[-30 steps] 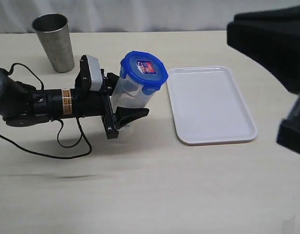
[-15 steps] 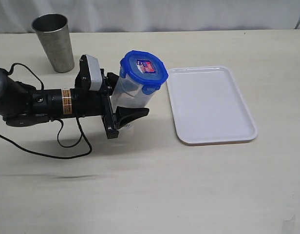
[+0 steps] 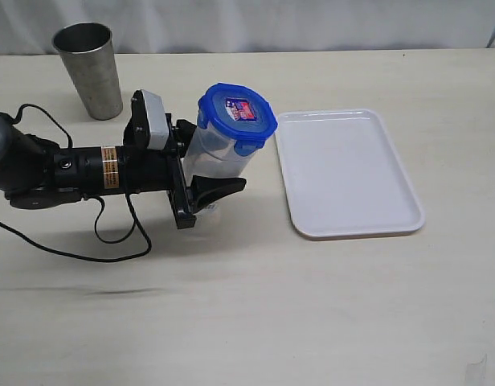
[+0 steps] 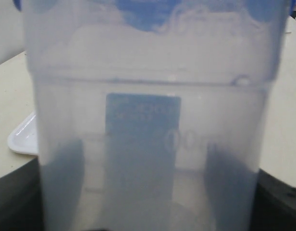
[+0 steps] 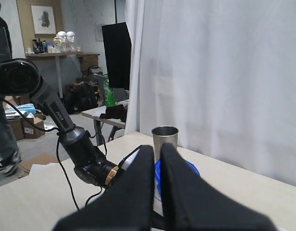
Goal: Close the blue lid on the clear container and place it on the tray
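The desk (image 3: 263,314) is carrying the white tray (image 3: 352,173). Just beside the tray's left edge, off it, the clear container (image 3: 219,157) is sitting in the left pincer (image 3: 206,165), whose jaws are spreading wide around its body. The blue lid (image 3: 238,117) is capping it. The right pincer (image 5: 156,178) is hanging pressed together, holding nothing.
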`<act>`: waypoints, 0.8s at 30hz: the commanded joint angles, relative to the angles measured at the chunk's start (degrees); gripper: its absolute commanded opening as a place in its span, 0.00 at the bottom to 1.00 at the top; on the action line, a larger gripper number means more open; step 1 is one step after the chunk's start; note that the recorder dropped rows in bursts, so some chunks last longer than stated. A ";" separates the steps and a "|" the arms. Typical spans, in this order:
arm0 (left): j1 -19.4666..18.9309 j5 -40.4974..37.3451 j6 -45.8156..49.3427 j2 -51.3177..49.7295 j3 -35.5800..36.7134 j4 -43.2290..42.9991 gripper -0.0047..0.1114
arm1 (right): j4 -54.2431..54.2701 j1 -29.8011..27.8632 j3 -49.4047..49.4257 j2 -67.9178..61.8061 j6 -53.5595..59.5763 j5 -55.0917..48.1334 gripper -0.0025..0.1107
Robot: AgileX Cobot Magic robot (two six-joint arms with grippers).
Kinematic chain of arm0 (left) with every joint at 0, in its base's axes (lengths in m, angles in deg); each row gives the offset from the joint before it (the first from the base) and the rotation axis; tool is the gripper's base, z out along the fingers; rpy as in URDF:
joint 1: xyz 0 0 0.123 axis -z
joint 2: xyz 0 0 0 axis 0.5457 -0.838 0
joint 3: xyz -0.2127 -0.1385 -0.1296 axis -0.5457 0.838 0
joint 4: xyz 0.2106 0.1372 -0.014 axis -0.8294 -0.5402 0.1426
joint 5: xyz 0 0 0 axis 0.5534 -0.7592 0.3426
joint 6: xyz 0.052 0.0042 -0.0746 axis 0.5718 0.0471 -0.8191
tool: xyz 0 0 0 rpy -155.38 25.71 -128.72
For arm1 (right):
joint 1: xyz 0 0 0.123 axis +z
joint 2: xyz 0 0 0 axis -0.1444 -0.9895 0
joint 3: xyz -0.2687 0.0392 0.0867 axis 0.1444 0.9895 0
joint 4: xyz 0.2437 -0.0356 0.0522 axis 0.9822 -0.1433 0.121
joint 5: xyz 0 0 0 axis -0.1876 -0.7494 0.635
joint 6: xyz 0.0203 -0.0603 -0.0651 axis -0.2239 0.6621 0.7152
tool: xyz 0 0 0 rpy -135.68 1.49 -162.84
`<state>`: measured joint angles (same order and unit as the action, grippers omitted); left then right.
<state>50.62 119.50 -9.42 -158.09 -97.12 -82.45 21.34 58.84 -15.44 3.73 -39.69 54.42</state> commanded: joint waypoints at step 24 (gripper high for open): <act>0.48 2.40 0.28 0.57 -0.37 0.32 0.04 | 16.65 -43.79 7.46 6.20 -0.44 -6.25 0.06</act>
<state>50.62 119.71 -9.29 -158.09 -97.12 -83.00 38.51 18.05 -8.23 9.76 -39.89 48.41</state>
